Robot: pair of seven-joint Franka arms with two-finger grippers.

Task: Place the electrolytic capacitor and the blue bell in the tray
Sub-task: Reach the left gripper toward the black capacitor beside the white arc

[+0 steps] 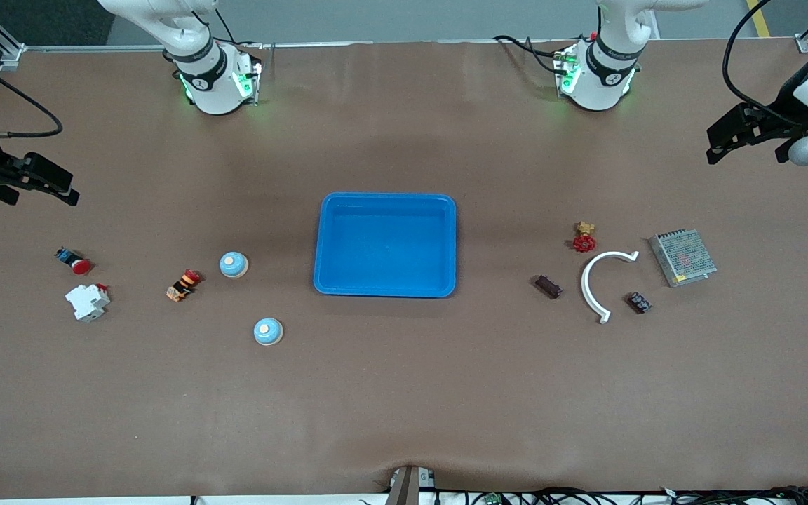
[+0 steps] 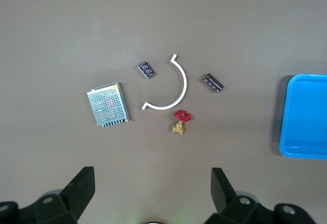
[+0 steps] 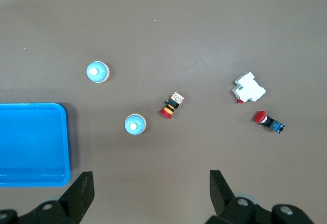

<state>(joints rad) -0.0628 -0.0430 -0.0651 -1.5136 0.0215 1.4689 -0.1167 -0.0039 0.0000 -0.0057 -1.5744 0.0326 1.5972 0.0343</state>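
Front view: the shallow bright-blue plastic tray (image 1: 385, 245) lies mid-counter, nothing in it. Two round blue bells (image 1: 233, 264) (image 1: 268, 331) lie toward the right arm's end, two dark capacitors (image 1: 548, 286) (image 1: 639, 302) toward the left arm's. Left hand (image 2: 153, 188) and right hand (image 3: 150, 189) wait wide open, holding nothing.

A robotics lab: two white robot arm bases (image 1: 214, 77) bolted along a brown-covered tabletop (image 1: 404, 393), cables trailing its edges, with small electrical parts like a perforated metal power supply (image 1: 682, 257) laid out.
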